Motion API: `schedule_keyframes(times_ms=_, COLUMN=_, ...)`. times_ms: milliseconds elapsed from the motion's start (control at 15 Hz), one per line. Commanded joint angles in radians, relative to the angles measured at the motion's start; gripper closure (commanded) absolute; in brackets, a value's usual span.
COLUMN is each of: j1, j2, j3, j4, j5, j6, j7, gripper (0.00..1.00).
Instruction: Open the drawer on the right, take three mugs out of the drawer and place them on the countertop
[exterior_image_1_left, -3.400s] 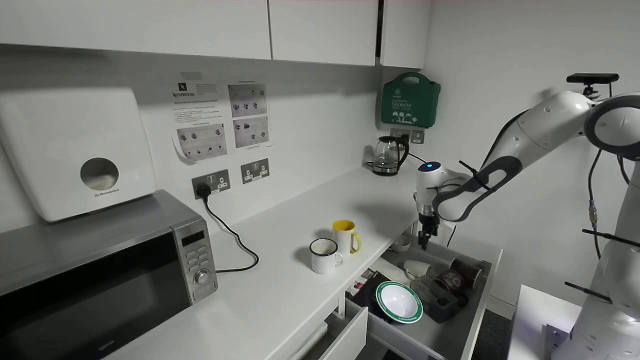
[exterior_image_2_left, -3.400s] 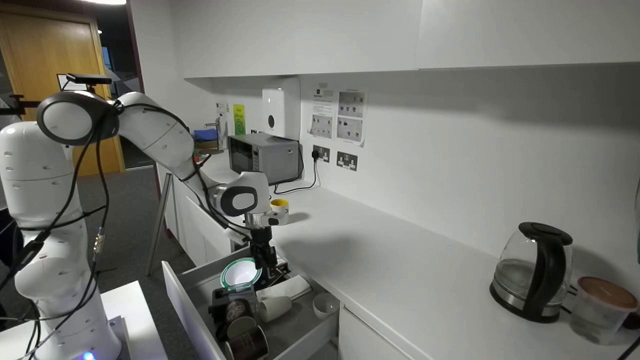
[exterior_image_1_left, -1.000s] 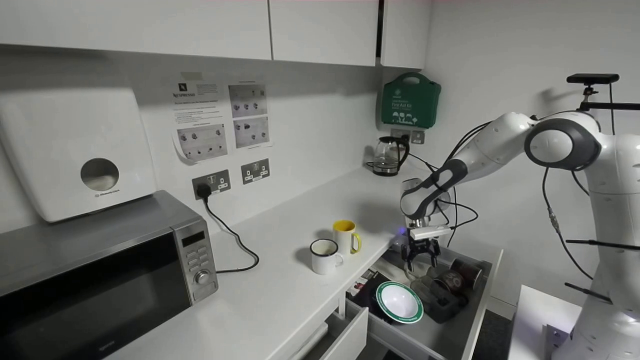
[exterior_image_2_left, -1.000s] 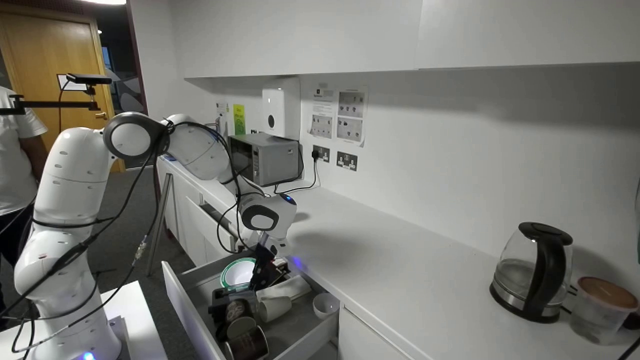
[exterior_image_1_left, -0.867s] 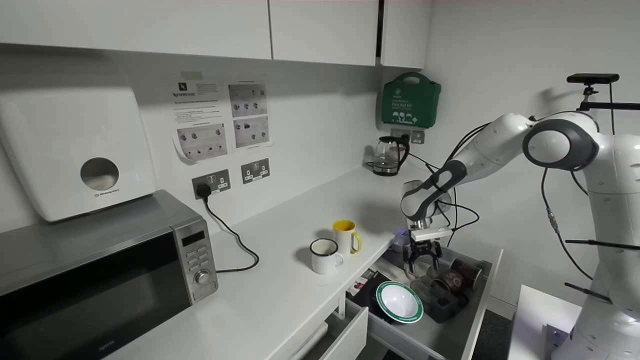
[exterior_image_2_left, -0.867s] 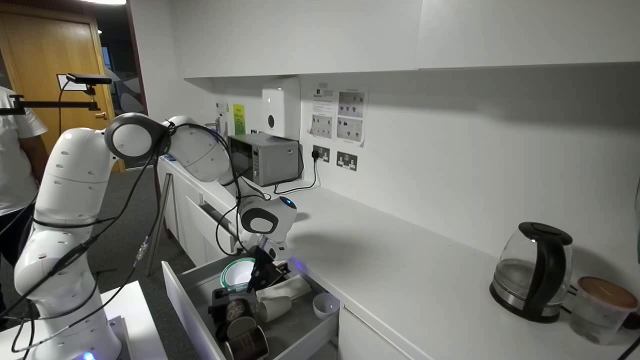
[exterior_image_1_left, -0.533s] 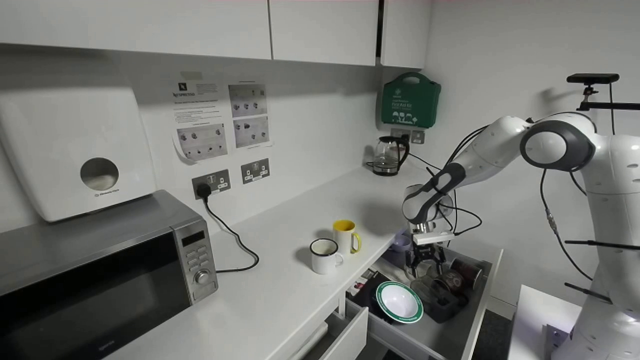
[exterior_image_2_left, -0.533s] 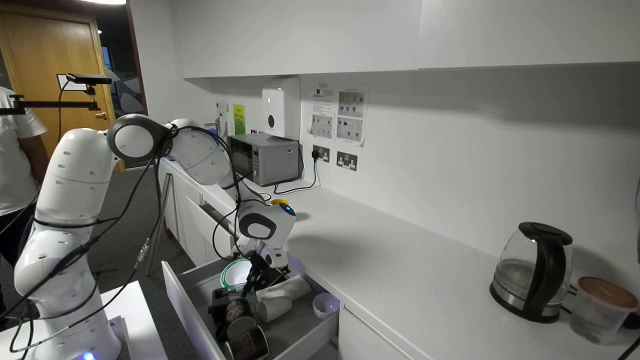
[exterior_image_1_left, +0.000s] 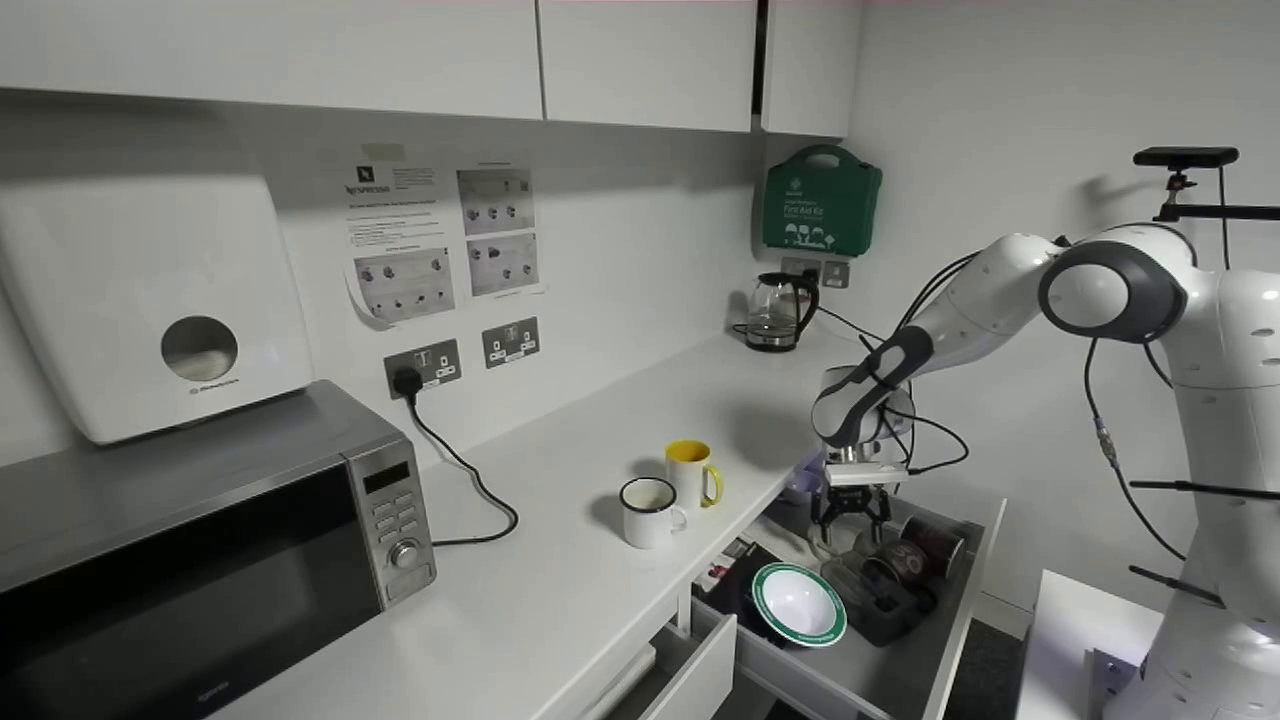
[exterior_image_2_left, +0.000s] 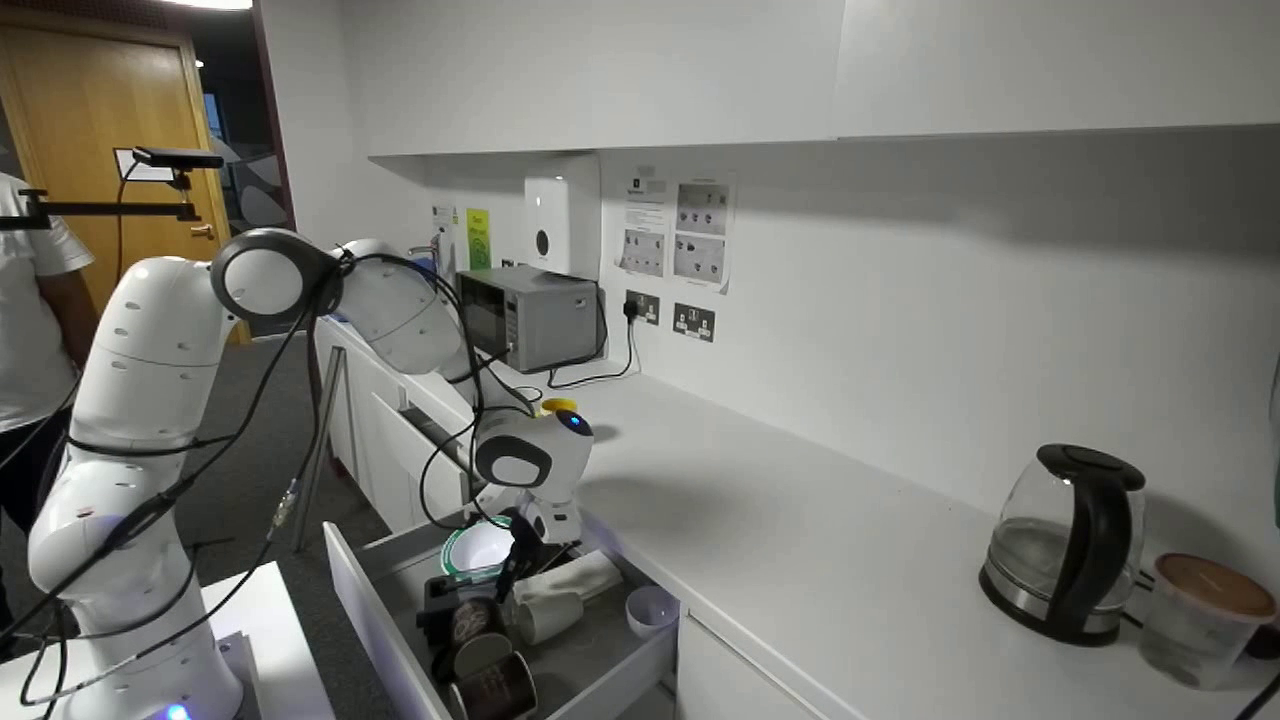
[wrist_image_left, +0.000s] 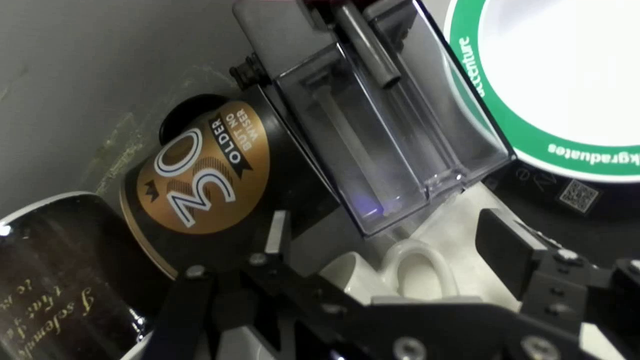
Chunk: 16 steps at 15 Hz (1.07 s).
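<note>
Spread wide and gripping nothing, the jaws of the black two-finger gripper (exterior_image_1_left: 850, 528) hang over the white-fronted, grey-walled drawer (exterior_image_2_left: 375, 628). In the wrist view a plain white mug (wrist_image_left: 356, 276), lying on its side inside the drawer, shows between the two fingers (wrist_image_left: 505, 250). Outside the drawer, on the smooth white countertop (exterior_image_1_left: 560, 590), stand a dark-rimmed white mug (exterior_image_1_left: 647, 518) and, just beside it, a yellow-lined white mug (exterior_image_1_left: 686, 485); in an exterior view only the latter's yellow rim shows, above the jointed white arm (exterior_image_2_left: 395, 315).

In an exterior view, we see a microwave (exterior_image_1_left: 220, 560) at lower left, a paper-towel dispenser (exterior_image_1_left: 150, 270) at upper left and, right of centre, a green first aid kit (exterior_image_1_left: 822, 202) above a glass kettle (exterior_image_1_left: 773, 316).
</note>
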Motion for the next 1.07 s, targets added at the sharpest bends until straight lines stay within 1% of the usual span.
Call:
schedule_keyframes(times_ms=0, j1=0.001, j2=-0.047, j3=-0.02, j4=-0.057, j5=-0.01, j6=0.082, j7=0.042, gripper=0.0)
schedule_keyframes(times_ms=67, j1=0.0, j2=-0.043, j3=-0.025, j4=-0.056, j5=-0.015, j6=0.094, j7=0.041, gripper=0.0)
schedule_keyframes(times_ms=133, j1=-0.007, j2=-0.001, j3=-0.009, j4=-0.01, j5=-0.005, j6=0.055, j7=0.017, gripper=0.0)
schedule_keyframes(times_ms=1000, j1=-0.005, j2=0.005, j3=-0.008, j4=-0.011, j5=-0.006, j6=0.057, j7=0.017, gripper=0.0)
